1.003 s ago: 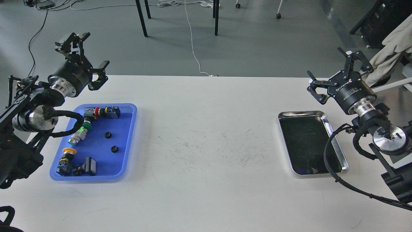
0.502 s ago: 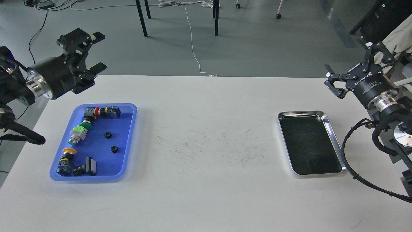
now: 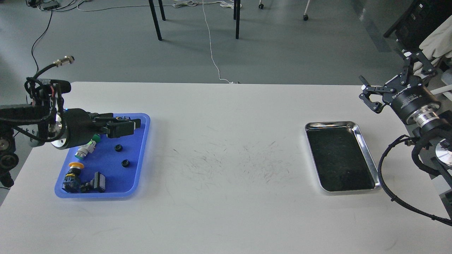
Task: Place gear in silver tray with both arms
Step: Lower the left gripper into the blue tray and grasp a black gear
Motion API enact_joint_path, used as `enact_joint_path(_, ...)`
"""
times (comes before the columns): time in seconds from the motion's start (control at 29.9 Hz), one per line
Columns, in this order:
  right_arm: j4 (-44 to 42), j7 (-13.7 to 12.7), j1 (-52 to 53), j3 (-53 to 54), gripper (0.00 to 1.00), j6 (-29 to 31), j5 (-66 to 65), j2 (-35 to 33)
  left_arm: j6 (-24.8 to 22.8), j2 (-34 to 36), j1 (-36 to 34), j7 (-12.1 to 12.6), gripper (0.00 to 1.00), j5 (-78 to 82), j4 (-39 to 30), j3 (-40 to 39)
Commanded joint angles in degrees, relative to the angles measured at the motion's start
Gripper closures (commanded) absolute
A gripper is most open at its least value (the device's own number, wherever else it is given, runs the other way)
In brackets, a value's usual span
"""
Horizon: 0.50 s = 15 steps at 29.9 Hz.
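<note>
Left claw (image 3: pixel 122 127), fingers together as far as I can tell, is now dropping over the blue tray (image 3: pixel 141 155), reaching for a gear (image 3: pixel 118 148). Right claw (image 3: pixel 392 79) is waiting, fingers apart, beside the silver tray (image 3: pixel 365 150).

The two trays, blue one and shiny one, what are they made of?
The blue tray looks like plastic: solid colour, smooth, soft sheen, rounded lip. The silver tray looks like polished metal, probably steel: its raised rim gleams like a mirror and its bottom reflects dark. Neither can be told for sure from looks alone.
</note>
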Motion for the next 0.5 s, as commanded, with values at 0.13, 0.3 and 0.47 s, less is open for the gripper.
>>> enact_joint_path(0.13,-0.18,0.23,-0.77,0.28,0.01,-0.05,-0.04,0.41,0.6,-5.83,0.07,-0.01,0.02,12.55,5.69,3.32)
enact_joint_path(0.3,-0.26,0.23,-1.12,0.28,0.01,0.21,-0.04,0.41,0.69,-7.68,-0.54,-1.33,0.04,16.96,9.92,6.39)
enact_joint_path(0.47,-0.35,0.23,-2.0,0.28,0.01,0.3,-0.04,0.41,3.93,-8.73,-0.55,-3.61,0.05,17.4,14.31,8.67)
